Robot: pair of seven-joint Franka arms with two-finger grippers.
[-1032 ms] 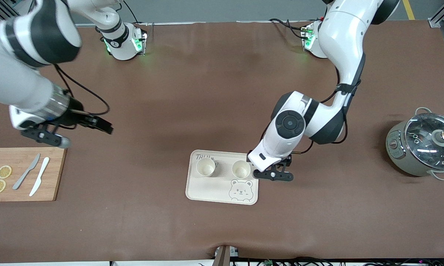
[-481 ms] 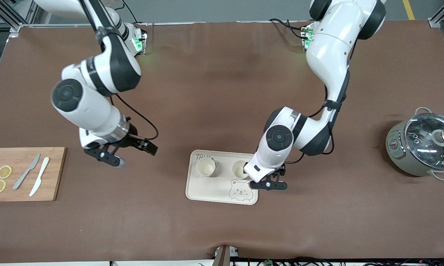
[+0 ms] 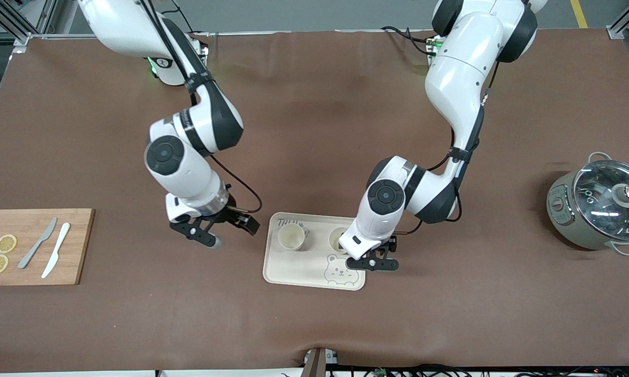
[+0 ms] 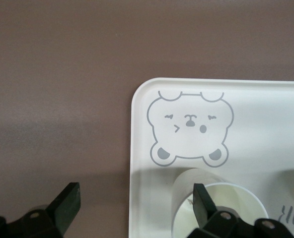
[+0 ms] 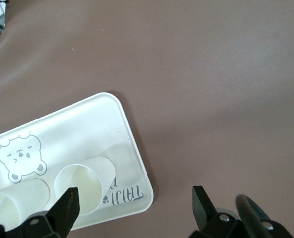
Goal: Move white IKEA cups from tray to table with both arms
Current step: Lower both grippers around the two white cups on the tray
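A: Clock set on the front view, 12 toward the bases. Cups?

B: Both white IKEA cups upright on the bear tray point(image 3: 293, 275), in its 12 o'clock half. First cup point(image 3: 291, 236) near the 11 o'clock corner, second cup point(image 3: 337, 240) toward 1 o'clock, partly hidden under the left wrist. Close together, not touching.

A: Any writing?

B: Grey hand lettering at the tray's 11 o'clock corner, starting "TRU", rest unreadable, half covered by the first cup. Winking bear face printed at the 5 o'clock corner. No brand mark readable on the cups.

A: Left gripper?

B: Left gripper point(image 3: 372, 260) low over the tray's 3 o'clock edge, fingers wide apart, holding nothing. In the left wrist view, one finger point(image 4: 201, 198) over the second cup's mouth point(image 4: 236, 198), the other off the tray over bare table.

A: Right gripper?

B: Right gripper point(image 3: 231, 234) over bare table just off the tray's 9 o'clock side, fingers spread, empty.

A: Rest?

B: Wooden board point(image 3: 37, 246) at the table's 9 o'clock end with two lemon slices and two knives. Grey pot point(image 3: 599, 209) with glass lid at the 3 o'clock end.
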